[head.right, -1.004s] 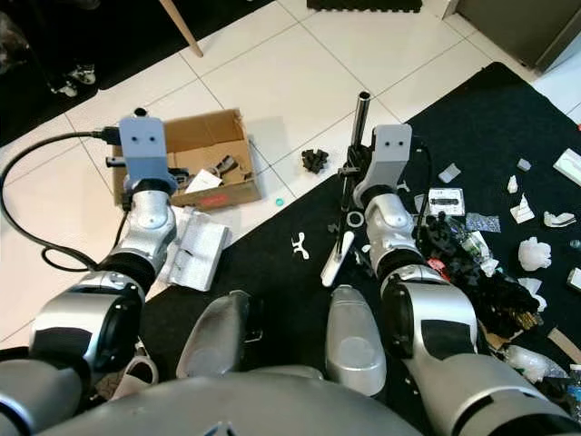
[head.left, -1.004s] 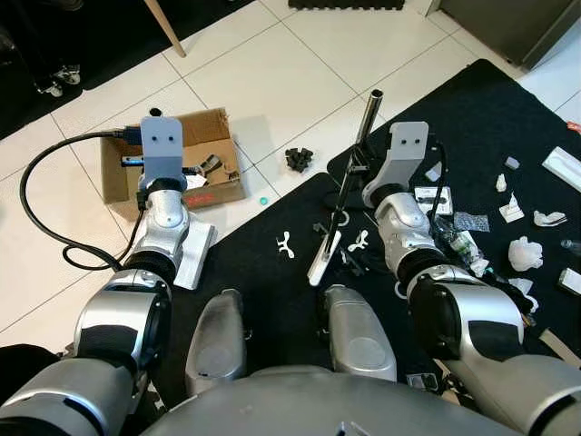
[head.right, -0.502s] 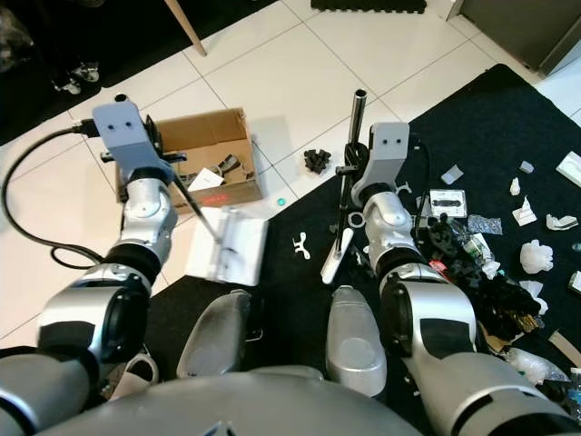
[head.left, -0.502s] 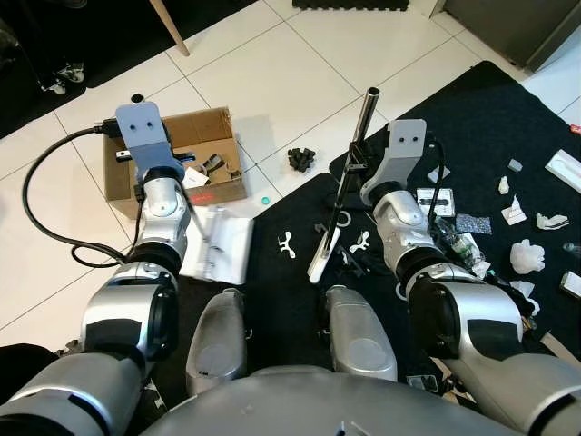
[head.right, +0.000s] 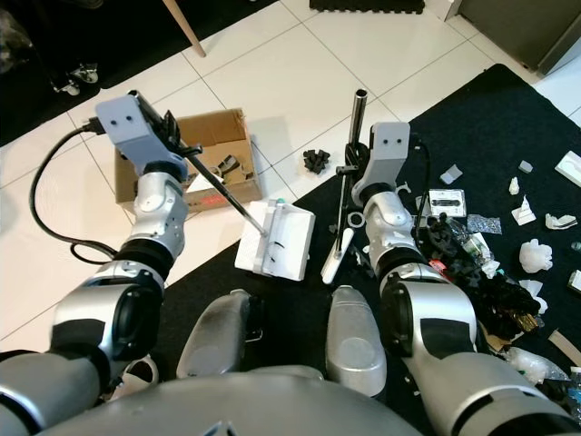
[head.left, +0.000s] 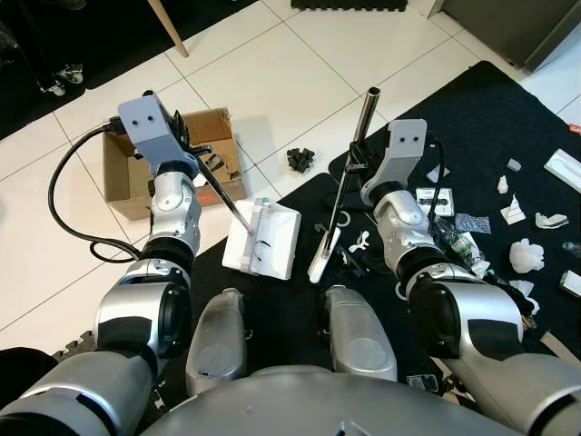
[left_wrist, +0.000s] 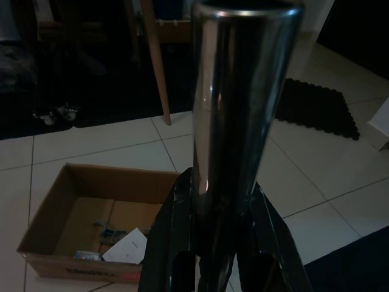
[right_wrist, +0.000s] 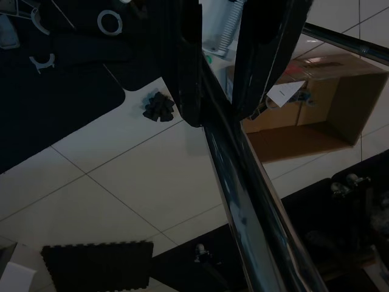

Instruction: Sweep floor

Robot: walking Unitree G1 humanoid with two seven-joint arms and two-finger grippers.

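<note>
Left gripper (left_wrist: 213, 243) clamped on dustpan handle (head.right: 218, 189); right gripper (right_wrist: 219, 91) clamped on broom pole (head.left: 359, 150).

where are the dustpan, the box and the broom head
dustpan (head.left: 268, 238), left eye view, middle of its white tray
box (head.left: 127, 177), left eye view, its inner floor
broom head (head.left: 324, 256), left eye view, middle of the white bar

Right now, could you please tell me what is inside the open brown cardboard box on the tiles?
The open brown cardboard box holds a white paper slip and small dark scraps. Its near corner is hidden behind the left claw.
</note>
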